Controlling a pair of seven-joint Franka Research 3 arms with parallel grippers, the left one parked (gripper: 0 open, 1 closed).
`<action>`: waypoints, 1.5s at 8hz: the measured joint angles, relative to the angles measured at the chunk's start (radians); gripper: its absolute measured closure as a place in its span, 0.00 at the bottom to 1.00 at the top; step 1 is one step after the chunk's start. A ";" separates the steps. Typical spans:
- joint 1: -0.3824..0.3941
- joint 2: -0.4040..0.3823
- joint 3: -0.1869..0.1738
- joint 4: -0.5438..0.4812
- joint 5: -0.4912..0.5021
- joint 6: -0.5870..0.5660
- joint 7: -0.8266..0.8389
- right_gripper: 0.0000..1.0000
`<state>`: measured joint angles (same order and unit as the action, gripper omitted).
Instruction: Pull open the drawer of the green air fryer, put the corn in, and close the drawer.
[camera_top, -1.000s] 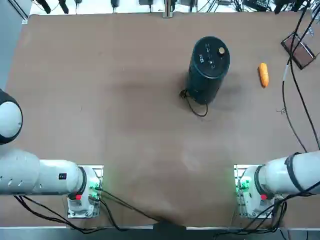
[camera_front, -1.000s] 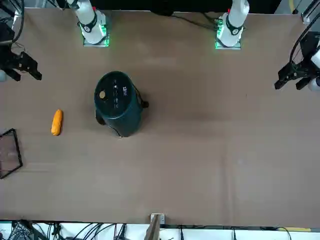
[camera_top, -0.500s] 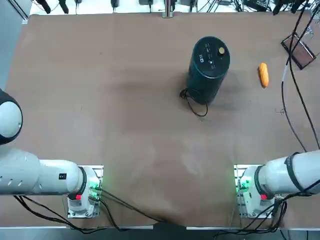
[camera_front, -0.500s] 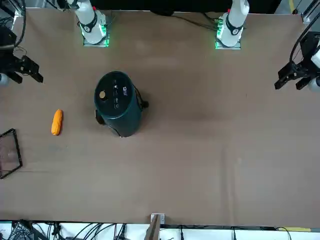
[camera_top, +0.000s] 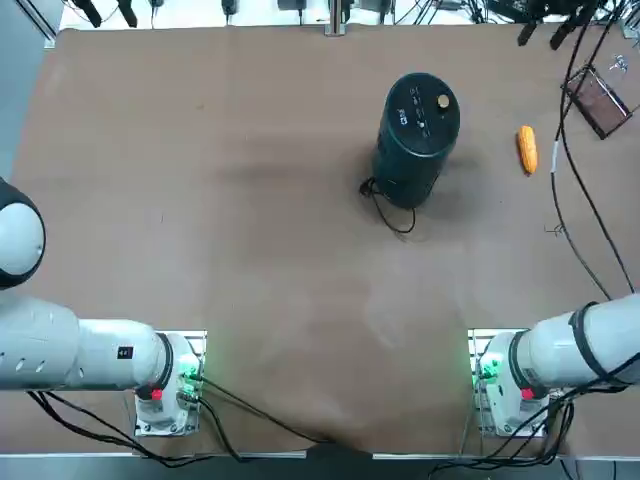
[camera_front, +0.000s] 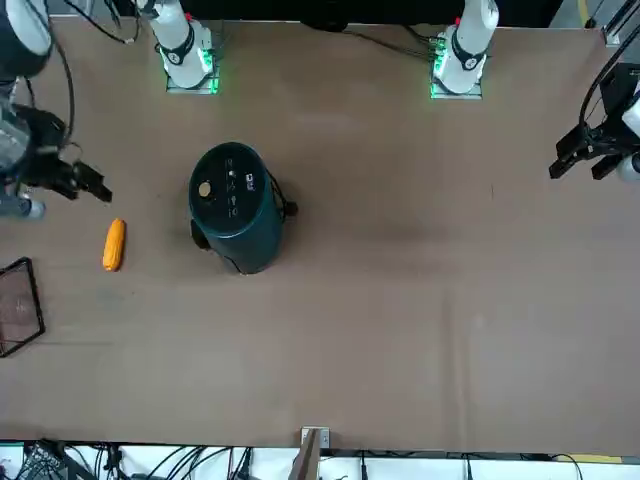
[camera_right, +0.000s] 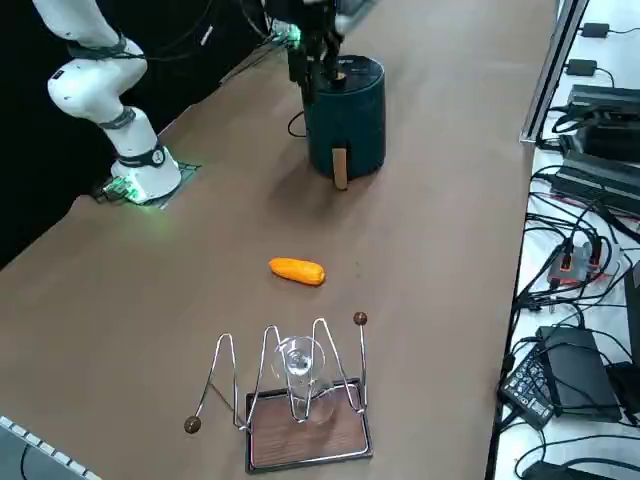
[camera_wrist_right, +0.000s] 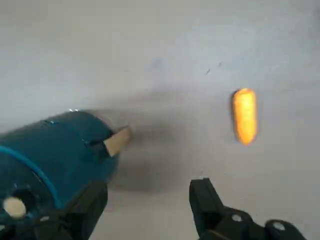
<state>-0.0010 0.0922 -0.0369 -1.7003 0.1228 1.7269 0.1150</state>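
Observation:
The green air fryer stands upright on the brown table, right of centre and toward the far side. Its drawer looks shut, with a tan handle low on the side facing the corn. The corn, a small orange cob, lies on the table to the fryer's right, apart from it. My right gripper hangs open and empty in the air above the table's right part, near the corn and touching nothing.
A wire rack holding a glass on a wooden base stands near the table's right edge beyond the corn. The fryer's black cord curls on the table at its near side. Loose cables run along the right edge.
My right gripper has swung in from the table's right edge toward the corn and the fryer. The fryer and corn have not moved.

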 joint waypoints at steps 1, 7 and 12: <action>-0.010 0.019 -0.001 -0.030 0.039 0.026 0.067 0.00; 0.012 0.136 0.012 -0.201 0.173 0.257 0.654 0.01; 0.097 0.187 0.016 -0.214 0.180 0.294 1.042 0.01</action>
<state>0.0956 0.2795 -0.0209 -1.9139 0.3029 2.0207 1.1574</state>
